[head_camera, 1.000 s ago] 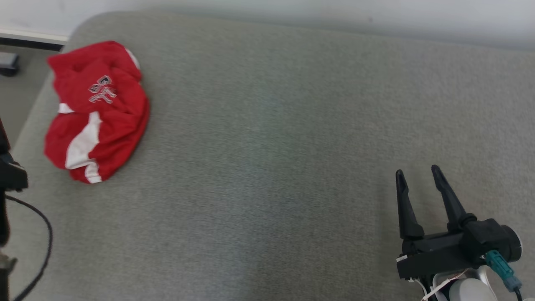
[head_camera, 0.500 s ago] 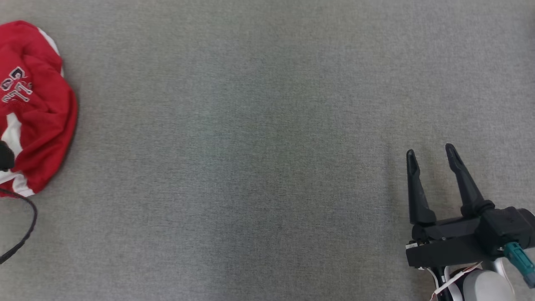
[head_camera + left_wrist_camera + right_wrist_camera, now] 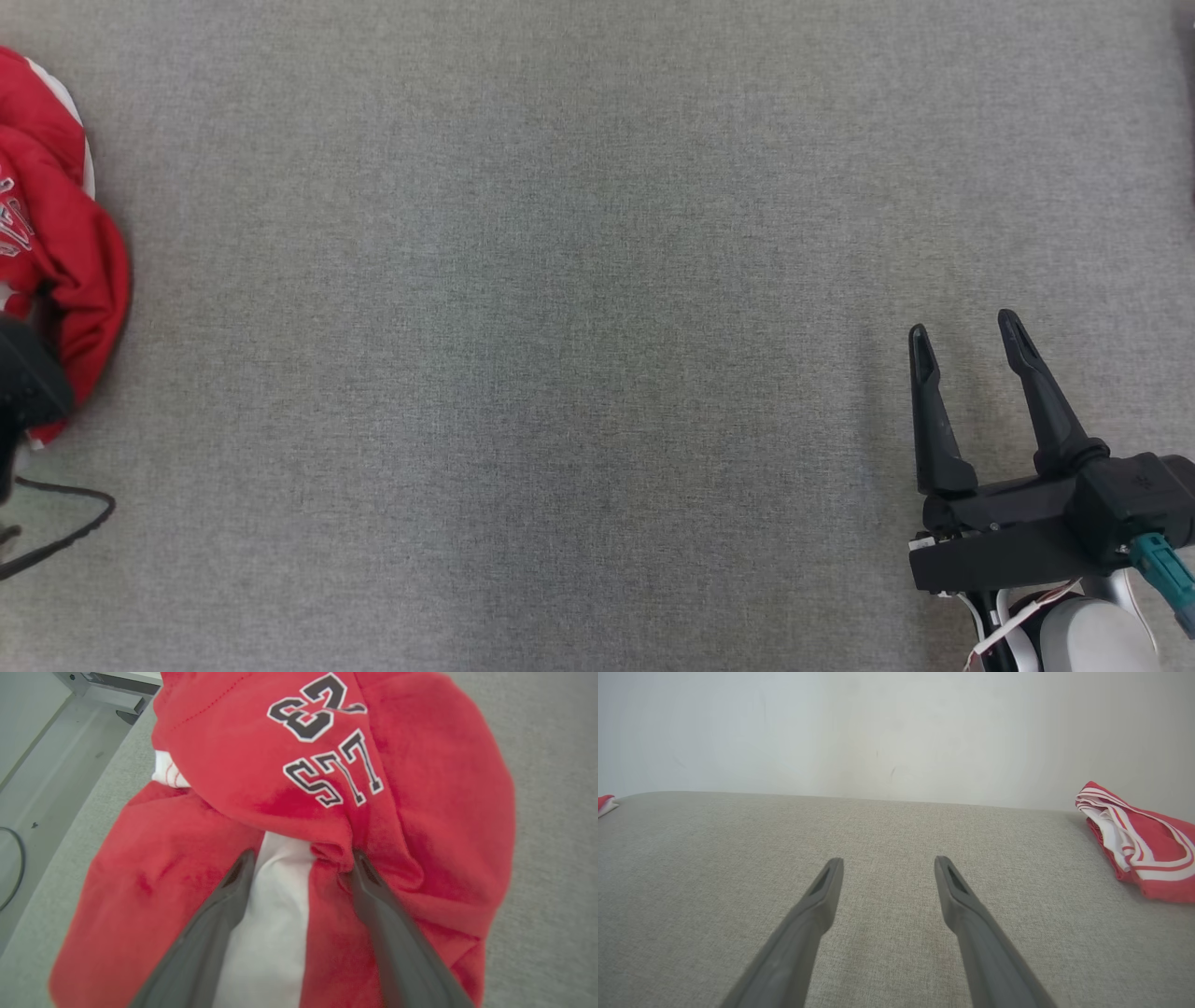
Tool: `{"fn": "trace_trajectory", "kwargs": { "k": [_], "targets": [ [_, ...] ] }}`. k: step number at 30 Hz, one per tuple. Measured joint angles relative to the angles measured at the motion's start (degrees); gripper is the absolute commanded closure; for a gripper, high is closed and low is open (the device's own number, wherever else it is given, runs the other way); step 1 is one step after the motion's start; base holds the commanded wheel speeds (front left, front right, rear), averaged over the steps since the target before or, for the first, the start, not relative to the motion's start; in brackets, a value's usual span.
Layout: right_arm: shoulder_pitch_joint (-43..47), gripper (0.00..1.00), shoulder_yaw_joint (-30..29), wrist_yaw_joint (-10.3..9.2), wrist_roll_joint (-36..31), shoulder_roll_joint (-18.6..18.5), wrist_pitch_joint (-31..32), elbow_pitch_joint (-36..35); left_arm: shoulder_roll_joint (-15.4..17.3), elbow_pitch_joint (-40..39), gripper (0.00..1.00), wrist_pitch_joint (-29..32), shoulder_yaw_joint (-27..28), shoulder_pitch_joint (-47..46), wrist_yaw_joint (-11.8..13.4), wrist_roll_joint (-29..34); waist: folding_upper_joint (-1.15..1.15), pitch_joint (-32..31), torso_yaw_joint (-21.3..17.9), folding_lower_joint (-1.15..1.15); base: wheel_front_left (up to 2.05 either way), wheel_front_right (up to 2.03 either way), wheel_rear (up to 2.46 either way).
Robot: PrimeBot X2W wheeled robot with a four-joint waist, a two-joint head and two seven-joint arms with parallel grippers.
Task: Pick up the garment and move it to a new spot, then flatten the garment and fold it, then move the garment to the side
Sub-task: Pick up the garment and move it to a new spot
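Red garment (image 3: 303, 788) sits crumpled at the left edge of the grey upholstered top (image 3: 560, 327), towards its far-left corner. Your left gripper (image 3: 301, 858) is right over it, fingers spread, straddling the white stripe (image 3: 275, 914); tips look to be at the cloth, contact unconfirmed. Right gripper (image 3: 964, 327) is spread too, holding nothing, over bare upholstery near the right edge.

Handling, my read: soft, light, plush fabric, no stiffness, so it'll sag and drag. Pinch the raised fold by the left gripper's right-hand finger, several layers deep. No container involved; it lies loose. A second red-and-white garment (image 3: 1139, 854) lies by the far right edge; don't mix them up.
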Motion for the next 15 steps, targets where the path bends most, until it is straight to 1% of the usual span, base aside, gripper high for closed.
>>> {"fn": "trace_trajectory", "kwargs": {
  "k": [1, 2, 3, 7, 11, 15],
  "targets": [
    [0.0, 0.0, 0.1, 0.0, 0.0, 0.0, 0.0, 0.0, -0.3, 0.7, 0.31, 0.3, -0.1, 0.1, 0.0, -0.7, -0.01, -0.1, -0.1, -0.01, 0.0, 0.0, 0.0],
    [0.0, 0.0, 0.2, 0.0, 0.0, 0.0, 0.1, 0.0, -0.4, 1.5, 0.69, 0.2, 0.0, 0.0, 0.0, -1.2, -0.01, -0.2, -0.1, -0.01, 0.0, 0.0, 0.0],
    [0.0, 0.0, 0.2, 0.0, 0.0, -0.1, 0.3, 0.0, -0.3, 2.2, 1.0, 0.0, -0.2, 0.0, 0.0, -1.1, -0.01, -0.3, -0.2, -0.01, 0.0, 0.0, 0.0],
    [-0.1, 0.0, 0.4, 0.0, 0.0, -0.2, 0.5, 0.1, -0.6, 4.6, 1.0, -2.6, -0.6, 0.0, 0.0, -1.2, -0.01, -0.7, -0.4, -0.01, 0.0, 0.0, 0.0],
    [-0.1, 0.0, 0.3, 0.0, 0.3, -0.2, 0.4, 0.8, -0.4, 5.9, 1.0, -8.1, -0.5, -0.6, 0.0, -1.0, 0.0, -1.6, -0.6, 0.0, 0.0, 0.0, 0.0],
    [0.1, 0.0, 0.3, 0.0, 1.1, 0.0, -0.3, 2.1, 0.6, 5.6, 1.0, -14.5, -1.4, -2.7, 0.2, 0.7, -0.01, -3.2, -0.6, -0.01, 0.0, 0.0, 0.0]
  ]
}}
